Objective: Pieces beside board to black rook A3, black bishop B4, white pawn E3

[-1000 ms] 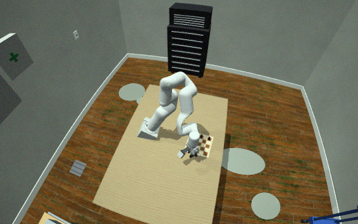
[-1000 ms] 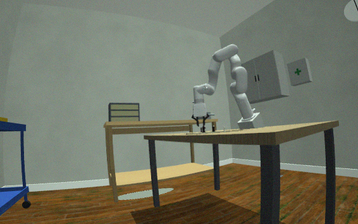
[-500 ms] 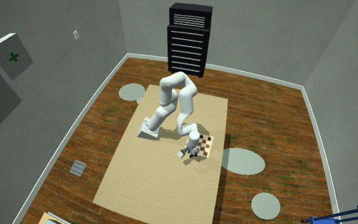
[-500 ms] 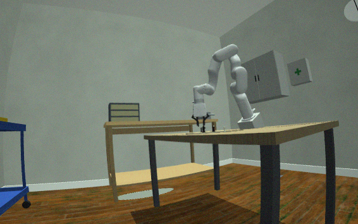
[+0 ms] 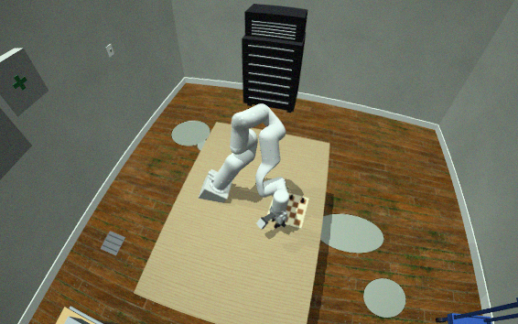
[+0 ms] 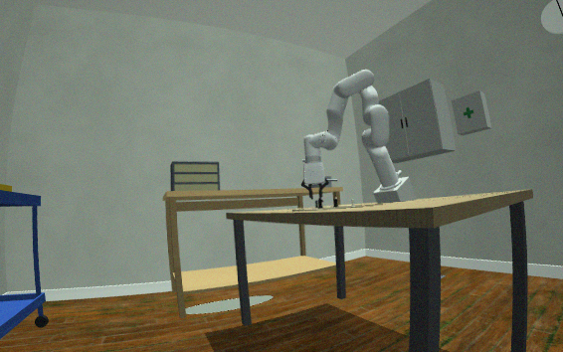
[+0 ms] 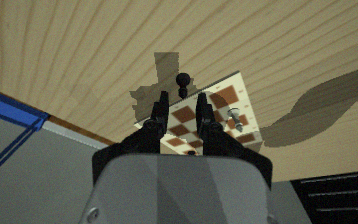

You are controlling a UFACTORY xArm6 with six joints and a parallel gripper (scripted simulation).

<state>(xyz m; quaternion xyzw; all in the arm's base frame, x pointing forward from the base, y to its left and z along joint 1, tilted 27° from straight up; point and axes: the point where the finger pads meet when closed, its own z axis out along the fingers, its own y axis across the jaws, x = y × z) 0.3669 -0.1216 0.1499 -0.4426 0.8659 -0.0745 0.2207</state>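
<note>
A: Gripper [image 7: 181, 98] state?

B: Part open, narrow rather than wide. The wrist view shows board squares through the gap and nothing between the fingers, so it carries nothing.

A: Where is the target?

B: A black piece with a round head [image 7: 182, 84] stands upright at the near edge of the board [image 7: 228, 94]. It is probably the bishop, but the shape is too small to be certain. The pictures do not settle whether its base rests on the board's margin or on the bench [image 7: 80, 50] just beside it.

A: Its relation to the gripper?

B: The piece lies straight ahead of the fingertips, along the line in which the gripper points, and centred on the gap. The gripper hangs vertically in the exterior view, so the piece sits directly below it. Its long axis is upright and matches the approach line. The fingers do not touch it.

A: What does the next move call for?

B: By judgement, a straight descent with no sideways correction, then closing on the stem under the head. The risk is that the narrow gap clips the head and tips the piece.

A: Anything else on the board?

B: A white piece [image 7: 235, 119] stands a few squares to the side, well apart from the fingers. There is only one arm [image 5: 246, 137], so reach is not a choice.
</note>
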